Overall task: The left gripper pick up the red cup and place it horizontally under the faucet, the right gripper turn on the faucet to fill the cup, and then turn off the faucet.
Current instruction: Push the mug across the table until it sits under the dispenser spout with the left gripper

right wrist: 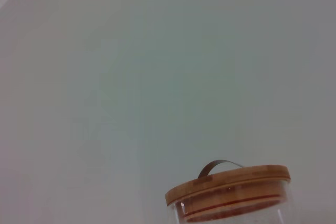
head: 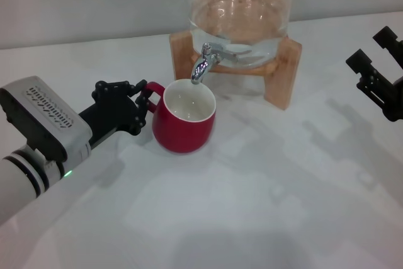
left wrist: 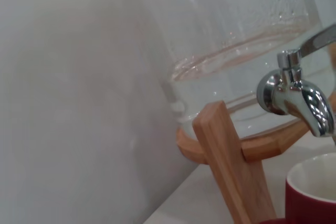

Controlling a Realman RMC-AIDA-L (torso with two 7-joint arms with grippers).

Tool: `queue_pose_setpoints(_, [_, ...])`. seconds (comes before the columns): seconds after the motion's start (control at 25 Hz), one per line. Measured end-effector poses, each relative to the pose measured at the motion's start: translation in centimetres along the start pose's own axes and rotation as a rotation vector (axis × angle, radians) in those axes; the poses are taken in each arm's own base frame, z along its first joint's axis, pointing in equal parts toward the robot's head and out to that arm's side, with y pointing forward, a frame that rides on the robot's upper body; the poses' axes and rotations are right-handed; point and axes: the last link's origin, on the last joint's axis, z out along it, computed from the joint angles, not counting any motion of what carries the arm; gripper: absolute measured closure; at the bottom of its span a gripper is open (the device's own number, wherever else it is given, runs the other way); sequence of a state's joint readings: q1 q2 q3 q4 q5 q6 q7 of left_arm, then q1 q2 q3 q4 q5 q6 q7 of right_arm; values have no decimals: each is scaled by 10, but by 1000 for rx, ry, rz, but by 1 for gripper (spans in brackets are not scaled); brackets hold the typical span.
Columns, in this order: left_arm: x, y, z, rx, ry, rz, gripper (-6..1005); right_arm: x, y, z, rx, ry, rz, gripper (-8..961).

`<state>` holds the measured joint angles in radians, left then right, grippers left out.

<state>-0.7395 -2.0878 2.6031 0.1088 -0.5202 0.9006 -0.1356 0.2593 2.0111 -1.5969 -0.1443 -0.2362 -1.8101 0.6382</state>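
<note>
On the white bench (head: 252,206), in the head view, the red cup (head: 184,118) stands upright with its mouth right beneath the spout of the faucet (head: 201,66), which juts from the glass water dispenser (head: 239,17) on its wooden stand (head: 283,74). The left gripper (head: 140,102) sits at the cup's loop handle, its fingers clamped on that handle. The right gripper (head: 378,70) hangs well apart at the right edge, its fingers spread and holding nothing. In the left wrist view, the chrome faucet (left wrist: 296,98) curves down just above the cup's white rim (left wrist: 315,174), with no water seen running, and the stand's leg (left wrist: 231,166) rises beside it. In the right wrist view, only the dispenser's wooden lid (right wrist: 228,182) with its metal handle shows against a plain wall. The placing step looks all but done; I judge the next move is for the left gripper to shift the cup a little, while the right stays still.
</note>
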Motion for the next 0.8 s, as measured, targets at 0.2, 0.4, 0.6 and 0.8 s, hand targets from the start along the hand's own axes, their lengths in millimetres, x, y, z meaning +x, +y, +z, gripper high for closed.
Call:
queue_pose_setpoints(0.2, [-2,1,0,-2,-10,2,892,0,0,0,0,0,0,114])
queue_pose_setpoints(0.4, [-4,1,-1,0,-23,3,899,0,0,0,-1,1,0,114])
queue_pose_setpoints(0.6, [-10,3,-1,3,-61,25,903,0,1,0,-1,0,2,114])
queue_pose_setpoints(0.8, [-11,8,0,-3,-73,47,905,1,1,0,-1,0,2,114])
